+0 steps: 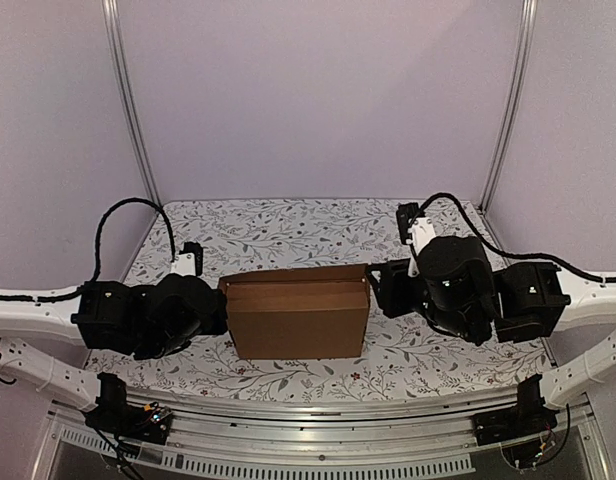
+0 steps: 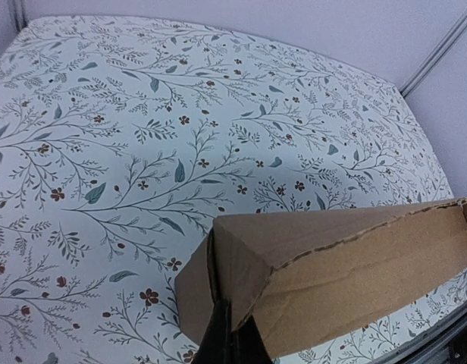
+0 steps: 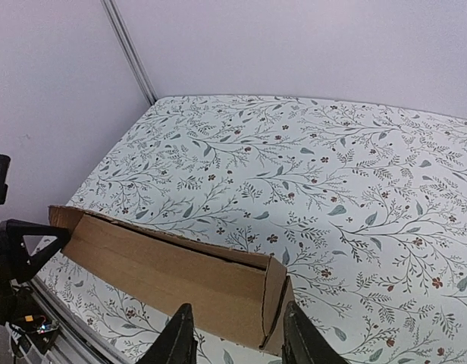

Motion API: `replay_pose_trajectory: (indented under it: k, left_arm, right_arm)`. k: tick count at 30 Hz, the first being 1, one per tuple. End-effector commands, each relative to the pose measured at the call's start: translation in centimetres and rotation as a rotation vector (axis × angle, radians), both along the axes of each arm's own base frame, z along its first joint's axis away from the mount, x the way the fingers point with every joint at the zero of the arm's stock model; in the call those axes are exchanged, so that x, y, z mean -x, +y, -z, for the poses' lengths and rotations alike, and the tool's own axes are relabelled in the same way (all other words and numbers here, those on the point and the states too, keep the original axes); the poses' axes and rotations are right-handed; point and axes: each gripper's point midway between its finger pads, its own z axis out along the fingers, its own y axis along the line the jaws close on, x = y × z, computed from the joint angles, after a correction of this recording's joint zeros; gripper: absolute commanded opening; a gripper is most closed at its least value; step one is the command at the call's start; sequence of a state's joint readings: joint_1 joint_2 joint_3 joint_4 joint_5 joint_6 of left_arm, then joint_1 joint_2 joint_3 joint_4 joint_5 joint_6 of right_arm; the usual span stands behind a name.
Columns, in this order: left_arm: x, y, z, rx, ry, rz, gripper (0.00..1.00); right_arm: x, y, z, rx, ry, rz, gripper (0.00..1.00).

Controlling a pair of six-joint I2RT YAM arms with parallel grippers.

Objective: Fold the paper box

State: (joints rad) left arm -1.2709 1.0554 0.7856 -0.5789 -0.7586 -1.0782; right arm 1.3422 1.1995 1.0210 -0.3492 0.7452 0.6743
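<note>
The paper box (image 1: 298, 315) is brown cardboard, standing up as a deep box with its top not yet closed, and lies across the middle of the table. My left gripper (image 1: 221, 305) is at its left end. In the left wrist view the left gripper (image 2: 230, 334) is shut, pinching the thin cardboard edge at the end of the box (image 2: 332, 265) between its fingers. My right gripper (image 1: 380, 287) is at the right end. In the right wrist view the right gripper (image 3: 237, 337) is open and straddles the end corner of the box (image 3: 180, 277) without closing on it.
The table (image 1: 288, 235) has a white floral cloth. Metal frame posts (image 1: 133, 110) stand at the back corners against purple walls. A metal rail (image 1: 308, 440) runs along the near edge by the arm bases. Black cables loop behind both arms.
</note>
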Motion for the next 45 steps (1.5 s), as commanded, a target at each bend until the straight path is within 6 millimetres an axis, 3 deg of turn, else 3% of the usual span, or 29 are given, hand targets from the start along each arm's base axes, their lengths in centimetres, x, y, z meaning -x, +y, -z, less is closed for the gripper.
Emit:
replay_pose_trajectory:
  k: [1, 4, 15, 21, 28, 35, 45]
  left_arm:
    - [2.2, 0.5, 3.9, -0.125, 0.121, 0.077, 0.00]
    - [2.2, 0.6, 3.8, -0.125, 0.117, 0.076, 0.00]
    - [2.1, 0.8, 3.6, -0.129, 0.108, 0.072, 0.00]
    - [2.1, 0.9, 3.5, -0.130, 0.105, 0.074, 0.00]
    - [2.1, 0.9, 3.5, -0.132, 0.101, 0.072, 0.00]
    - [2.1, 1.0, 3.4, -0.132, 0.098, 0.071, 0.00]
    - [2.0, 0.9, 3.6, -0.132, 0.100, 0.068, 0.00]
  right_arm:
    - [-1.1, -1.1, 0.6, 0.119, 0.025, -0.006, 0.34]
    - [-1.7, -0.9, 1.2, 0.126, 0.069, -0.022, 0.28]
    - [-1.7, 0.7, 3.0, 0.175, 0.134, -0.066, 0.28]
    - [-2.8, 1.0, 3.7, 0.204, 0.142, -0.038, 0.26]
    - [-3.8, 1.1, 4.2, 0.243, 0.130, -0.008, 0.19]
    - [-4.2, 1.3, 4.9, 0.280, 0.126, 0.001, 0.00]
    - [-3.7, 0.9, 6.5, 0.286, 0.135, 0.022, 0.00]
